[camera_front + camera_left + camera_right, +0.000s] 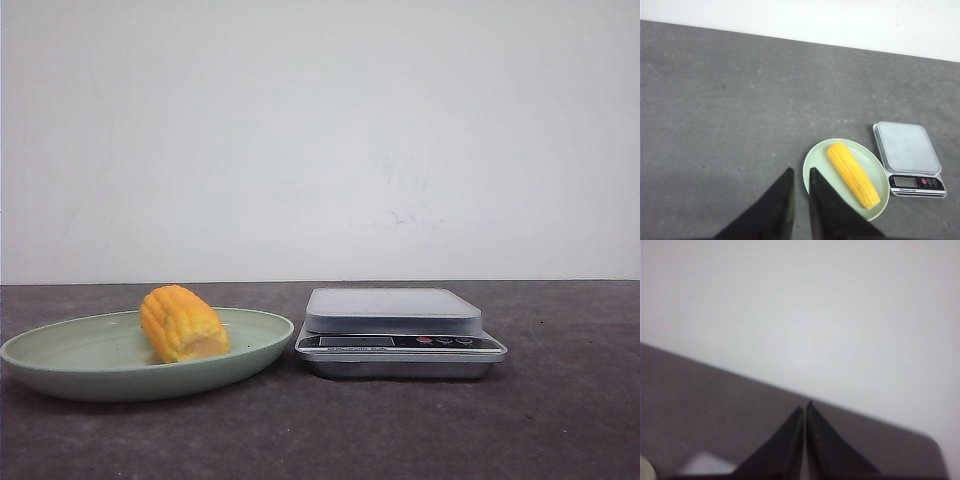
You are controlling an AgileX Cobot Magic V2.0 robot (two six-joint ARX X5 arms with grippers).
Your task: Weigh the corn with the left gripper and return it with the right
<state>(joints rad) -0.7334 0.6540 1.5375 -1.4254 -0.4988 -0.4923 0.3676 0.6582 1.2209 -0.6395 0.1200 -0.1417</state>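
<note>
I am seeing the corn [183,323] lying on its side in the pale green plate [60,365], which is sitting on the dark grey desk [400,430]. The plate is standing just beside the silver kitchen scale [395,312], nearly touching it, on the scale's left in the front view. The scale's platform is carrying nothing. The left claw [800,172] is hovering high above the desk, away from the plate, its fingers narrowed to a thin gap and holding nothing. The right claw [805,407] is hanging well above the desk, fingertips pressed together, empty.
</note>
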